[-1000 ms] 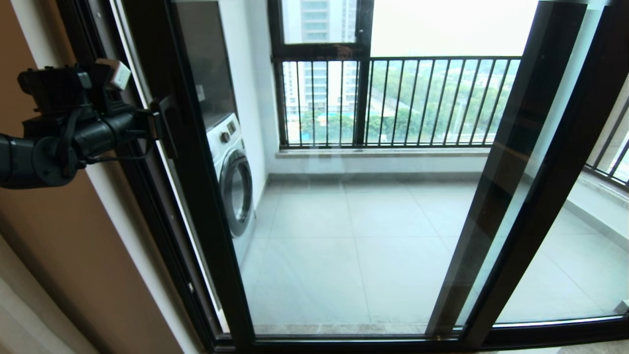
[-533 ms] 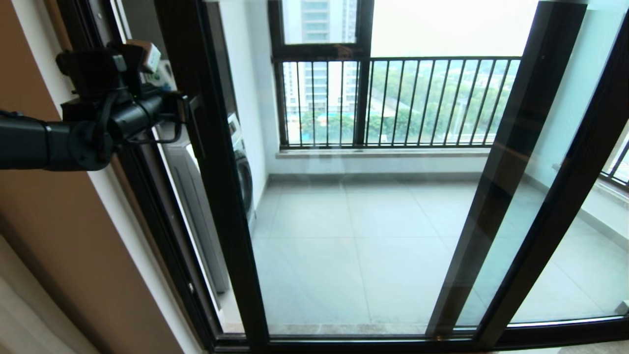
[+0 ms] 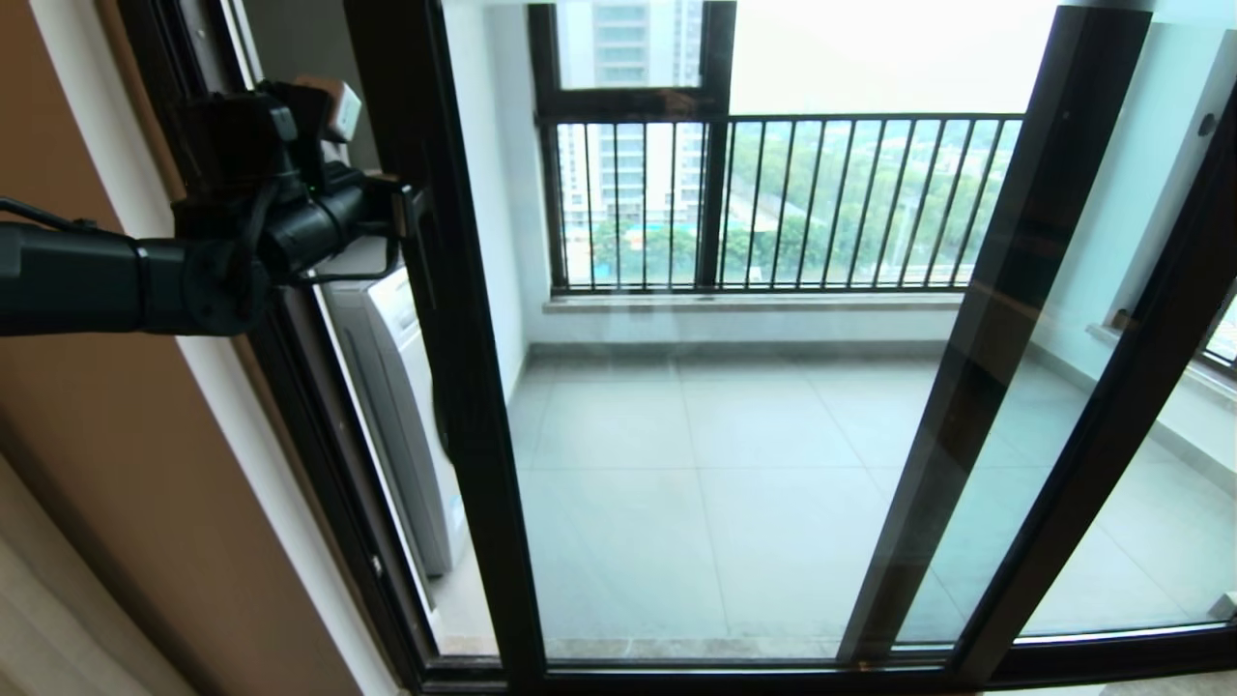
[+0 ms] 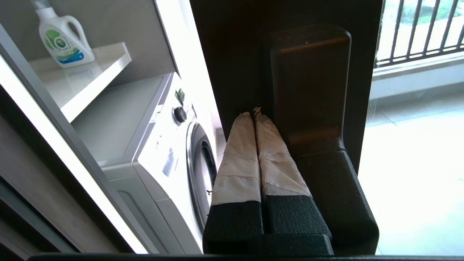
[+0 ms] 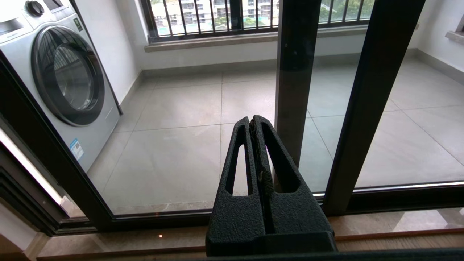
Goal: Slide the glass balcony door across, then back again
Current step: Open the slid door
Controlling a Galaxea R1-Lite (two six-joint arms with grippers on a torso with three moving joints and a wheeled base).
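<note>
Left claw (image 4: pixel 253 114) touching glass balcony door (image 4: pixel 235 54)

The left end effector (image 4: pixel 256 113), its taped fingers (image 4: pixel 239 159) pressed together, rests against the glass balcony door (image 4: pixel 232 54) beside its latch handle (image 4: pixel 311 83)

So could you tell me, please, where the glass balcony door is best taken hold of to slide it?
Probably at the latch handle on the glass balcony door's left upright. It stands proud of the flat frame, giving an edge to push against. Come from the room side, as the left gripper does, its closed fingers beside the handle.
</note>
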